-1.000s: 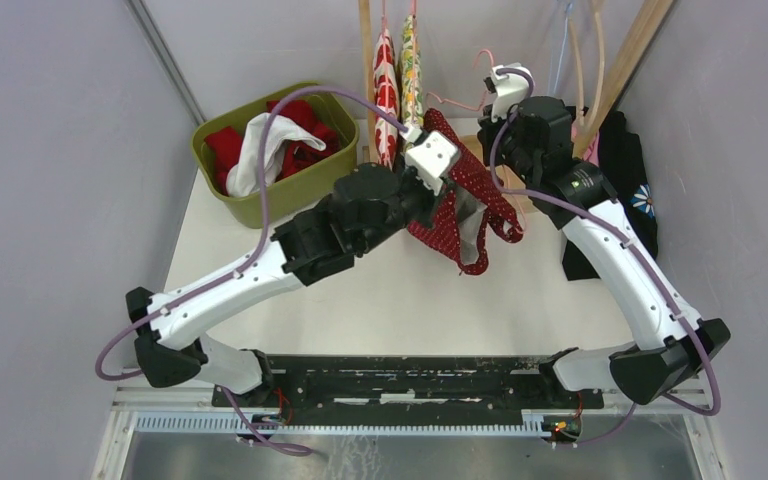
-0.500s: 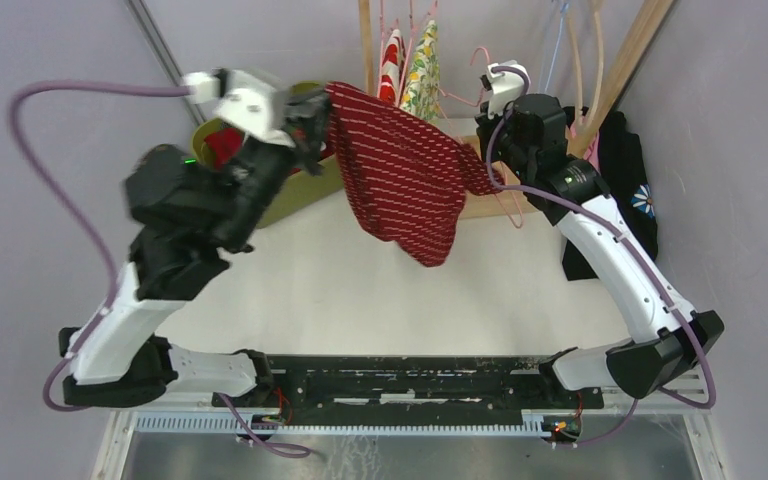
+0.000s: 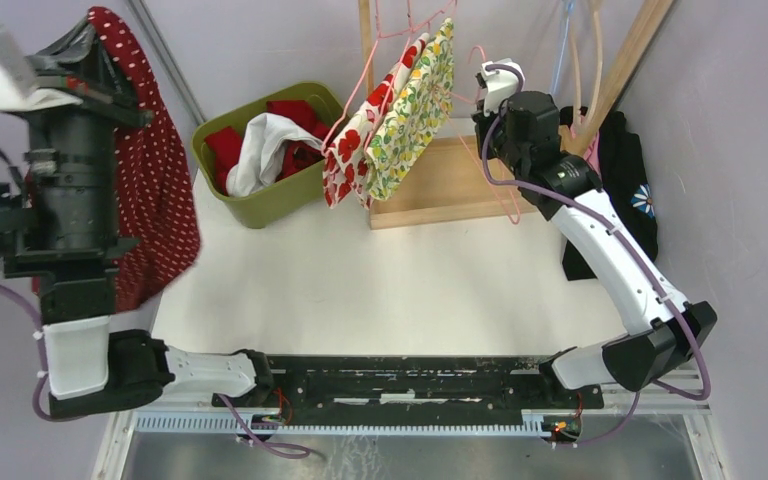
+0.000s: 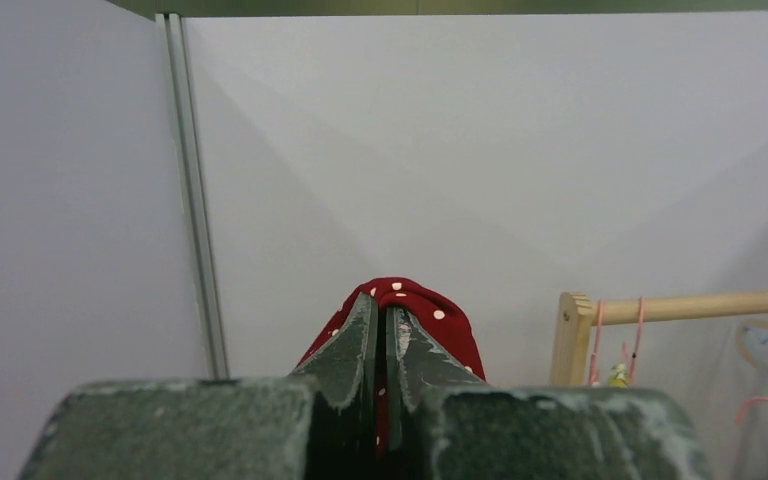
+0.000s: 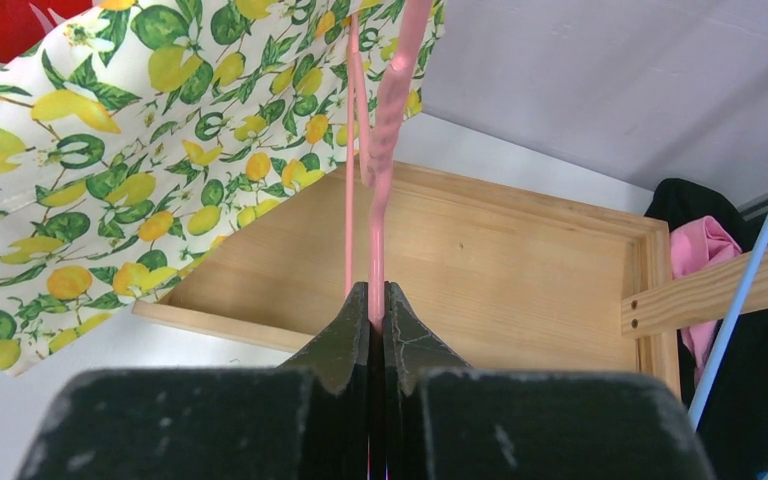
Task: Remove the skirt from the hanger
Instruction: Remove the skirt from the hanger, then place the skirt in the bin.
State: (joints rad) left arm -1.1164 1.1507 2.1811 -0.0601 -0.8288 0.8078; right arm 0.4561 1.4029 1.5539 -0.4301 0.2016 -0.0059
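Two sets of fingers are each gripping something different. The left fingers (image 4: 352, 340) are pinching shut on the red dotted skirt (image 3: 155, 180), which is hanging down beneath them, well apart from the right fingers (image 5: 350, 335). Those are clamping together on the pink hanger (image 5: 388, 150). With that gap, the skirt is apparently hanging free of the hanger, so the removal step is looking done. Next, the left fingers are probably needing to lower the skirt toward the green bin (image 3: 282, 195) or the tabletop (image 3: 380, 290) and part there.
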